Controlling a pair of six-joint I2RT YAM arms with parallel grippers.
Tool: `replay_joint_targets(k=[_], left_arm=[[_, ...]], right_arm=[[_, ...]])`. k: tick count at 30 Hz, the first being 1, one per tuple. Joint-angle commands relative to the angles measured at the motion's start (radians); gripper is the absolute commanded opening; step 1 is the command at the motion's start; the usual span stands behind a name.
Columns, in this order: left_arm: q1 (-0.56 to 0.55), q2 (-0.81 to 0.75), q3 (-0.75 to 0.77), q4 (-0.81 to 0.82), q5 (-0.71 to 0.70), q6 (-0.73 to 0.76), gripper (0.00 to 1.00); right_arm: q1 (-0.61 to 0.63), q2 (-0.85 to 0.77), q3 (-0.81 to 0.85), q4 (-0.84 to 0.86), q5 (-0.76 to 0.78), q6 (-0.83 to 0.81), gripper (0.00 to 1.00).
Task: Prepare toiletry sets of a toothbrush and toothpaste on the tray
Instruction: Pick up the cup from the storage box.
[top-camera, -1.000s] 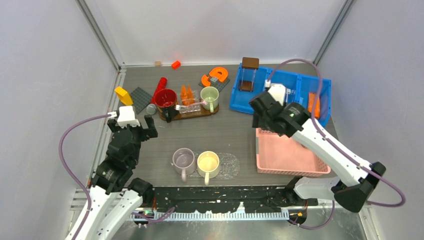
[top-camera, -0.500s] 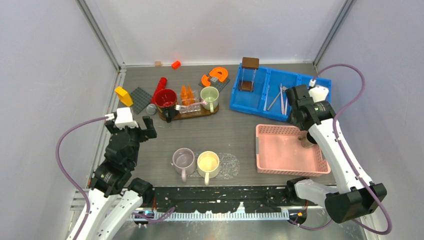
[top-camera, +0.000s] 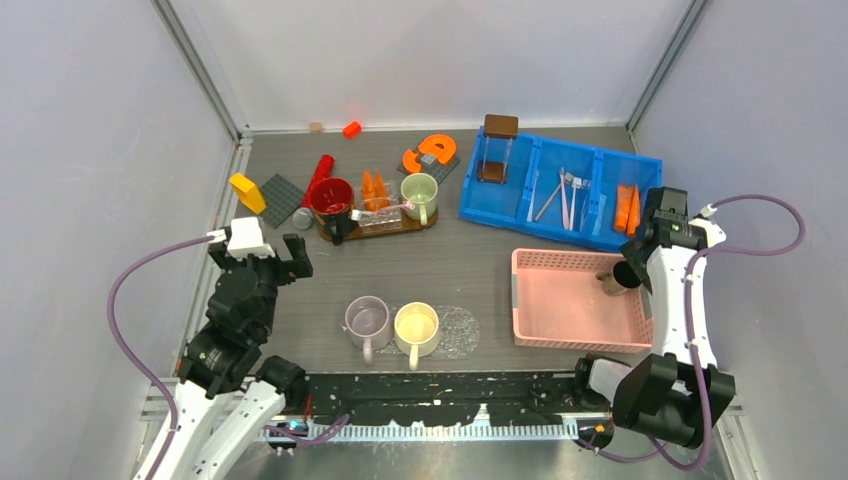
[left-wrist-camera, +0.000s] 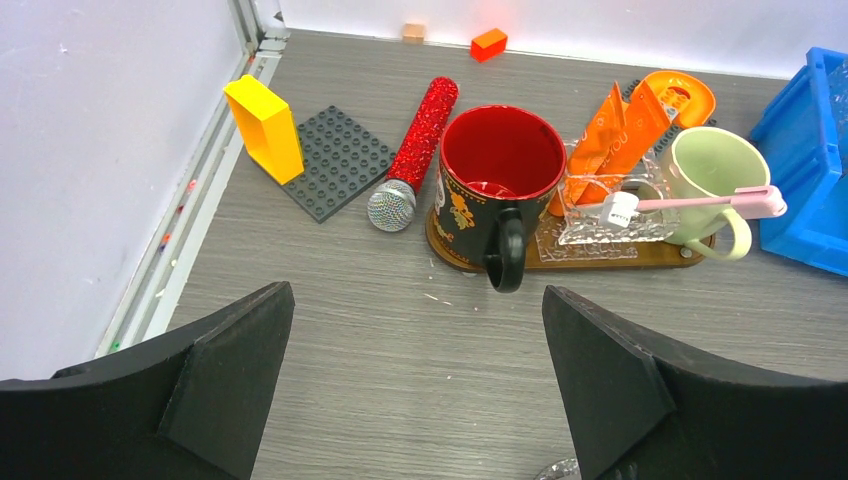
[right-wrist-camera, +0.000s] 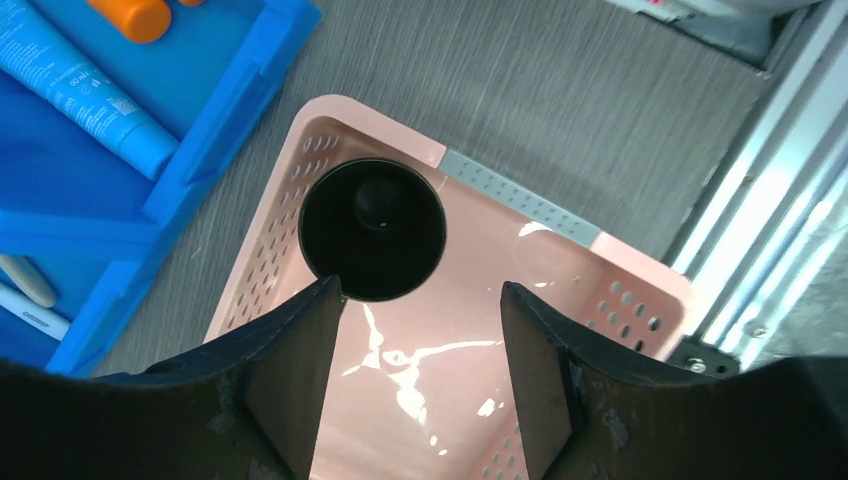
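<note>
Toothbrush, the slim pale pink stick (left-wrist-camera: 700, 203), lies across the pale green mug (left-wrist-camera: 705, 165) on your brown wooden tray (left-wrist-camera: 620, 260), far left. The orange tapered toothpaste tubes (left-wrist-camera: 610, 125) stand just beside it. Your left claw (left-wrist-camera: 415, 300) hangs wide and empty. The right claw (right-wrist-camera: 420, 300) is half-spread over the pink plastic basket (right-wrist-camera: 560, 200), gripping nothing.

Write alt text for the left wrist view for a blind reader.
The open left gripper hovers over a grey table, facing a wooden tray with a red mug, orange toothpaste tubes in a clear holder, and a green mug with a pink toothbrush across it. A microphone, grey plate and yellow block lie left.
</note>
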Motion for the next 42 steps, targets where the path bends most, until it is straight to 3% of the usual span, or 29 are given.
replay_joint_targets(k=[1, 14, 28, 32, 42], left_arm=[[-0.006, 0.000, -0.006, 0.052, -0.021, 0.002, 0.99], [-0.009, 0.008, -0.009, 0.055, -0.030, 0.006, 0.99], [-0.012, 0.000, -0.009, 0.051, -0.033, 0.008, 0.99], [-0.013, 0.001, -0.011, 0.053, -0.030, 0.008, 0.99], [-0.012, 0.000, -0.010, 0.052, -0.042, 0.012, 0.99]], right_arm=[[-0.039, 0.034, -0.050, 0.098, -0.085, 0.087, 0.65], [-0.154, 0.159, -0.184, 0.268, -0.231, 0.156, 0.52], [-0.162, 0.064, -0.166, 0.209, -0.233, 0.111, 0.06], [-0.132, -0.001, -0.151, 0.187, -0.244, 0.085, 0.01], [0.023, -0.134, -0.028, 0.075, -0.225, -0.071, 0.01]])
